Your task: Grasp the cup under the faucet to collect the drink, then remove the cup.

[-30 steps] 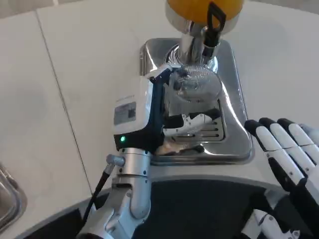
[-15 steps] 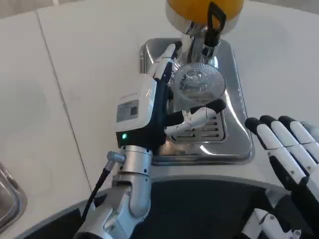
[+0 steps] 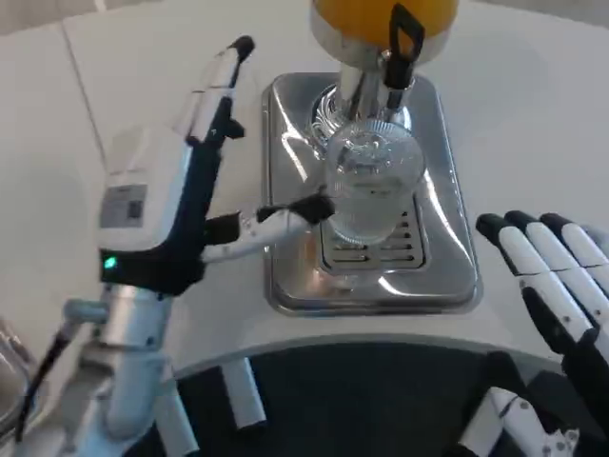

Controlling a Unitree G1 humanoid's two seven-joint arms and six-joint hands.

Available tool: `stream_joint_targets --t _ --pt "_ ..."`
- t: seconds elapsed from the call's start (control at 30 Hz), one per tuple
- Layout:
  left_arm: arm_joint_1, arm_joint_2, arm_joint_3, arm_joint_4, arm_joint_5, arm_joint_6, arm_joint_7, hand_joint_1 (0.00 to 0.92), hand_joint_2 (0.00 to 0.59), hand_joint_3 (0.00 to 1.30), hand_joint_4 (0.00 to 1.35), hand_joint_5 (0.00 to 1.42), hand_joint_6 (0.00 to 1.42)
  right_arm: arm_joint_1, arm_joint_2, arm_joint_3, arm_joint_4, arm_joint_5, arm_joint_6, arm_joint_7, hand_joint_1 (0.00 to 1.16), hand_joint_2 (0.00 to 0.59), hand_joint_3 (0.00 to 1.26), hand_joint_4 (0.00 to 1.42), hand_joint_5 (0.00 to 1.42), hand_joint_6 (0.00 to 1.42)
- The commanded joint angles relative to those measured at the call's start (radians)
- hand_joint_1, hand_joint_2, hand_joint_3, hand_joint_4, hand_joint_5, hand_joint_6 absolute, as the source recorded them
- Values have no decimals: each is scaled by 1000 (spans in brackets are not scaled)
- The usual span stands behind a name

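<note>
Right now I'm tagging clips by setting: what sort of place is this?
Probably a drinks station: a dispenser of orange drink over a steel drip tray, a clear cup under the faucet, on a white table.

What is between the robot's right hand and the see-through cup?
In the head view, between the right hand and the cup lie the shiny drip tray's right side and a strip of bare white table.
</note>
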Motion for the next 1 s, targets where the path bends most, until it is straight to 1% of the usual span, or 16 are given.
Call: stream_joint_targets --t 0.03,0.07,0.1,0.17,0.2,0.23,0.3,0.33,0.47,0.57,0.67,0.73,0.77,0.83,0.9,1.0 --pt "154 111 50 -227 67 60 -158 20 0 0 0 216 291 -2 11 2 2 37 24 -2 145 571 0 0 2 33" --pt "188 131 63 -269 72 75 -197 20 0 0 0 165 231 -1 13 2 1 46 28 -2 145 571 0 0 2 33" --pt "210 139 72 -297 75 86 -224 21 0 0 0 119 185 -1 15 2 0 56 33 -1 145 571 0 0 2 33" --pt "290 174 97 -389 100 121 -314 35 6 0 0 11 48 -11 24 2 -4 89 66 7 145 571 0 0 1 33" --pt "323 185 107 -429 117 142 -352 41 8 0 0 2 10 -19 28 2 -7 105 85 13 145 571 0 0 0 33" --pt "364 199 115 -472 136 159 -392 42 9 0 0 0 2 -31 30 1 -10 122 102 14 146 570 0 0 0 33" --pt "436 209 126 -534 169 175 -432 43 10 0 0 0 0 -52 31 2 -15 145 130 17 149 568 0 0 0 33" --pt "480 207 129 -560 181 178 -438 43 10 0 0 0 0 -62 30 4 -17 153 144 21 150 568 0 0 0 33" --pt "578 183 141 -612 207 182 -434 44 12 0 0 0 0 -138 64 42 -30 199 273 52 156 566 0 0 0 33" --pt "646 160 135 -641 258 180 -407 45 16 0 0 0 0 -248 107 96 -16 215 407 59 159 565 0 0 0 29" --pt "690 129 124 -668 339 202 -386 59 56 0 0 0 0 -325 143 136 -5 220 509 52 168 563 0 0 0 6" --pt "713 111 121 -669 352 201 -380 64 67 0 0 0 0 -378 161 160 10 218 554 36 172 561 0 0 0 5" --pt "722 106 121 -668 354 197 -377 65 70 0 0 0 0 -410 168 172 20 216 571 25 179 551 0 0 0 2" --pt "737 104 124 -665 354 183 -368 64 74 0 0 0 0 -462 180 188 39 216 596 8 182 548 0 0 0 1" --pt "746 104 125 -663 355 176 -366 51 81 0 0 0 0 -522 192 193 68 235 629 -8 183 546 0 0 0 1" --pt "750 99 128 -659 345 175 -372 46 85 0 0 0 0 -595 194 192 104 270 660 -22 180 542 0 0 0 1"
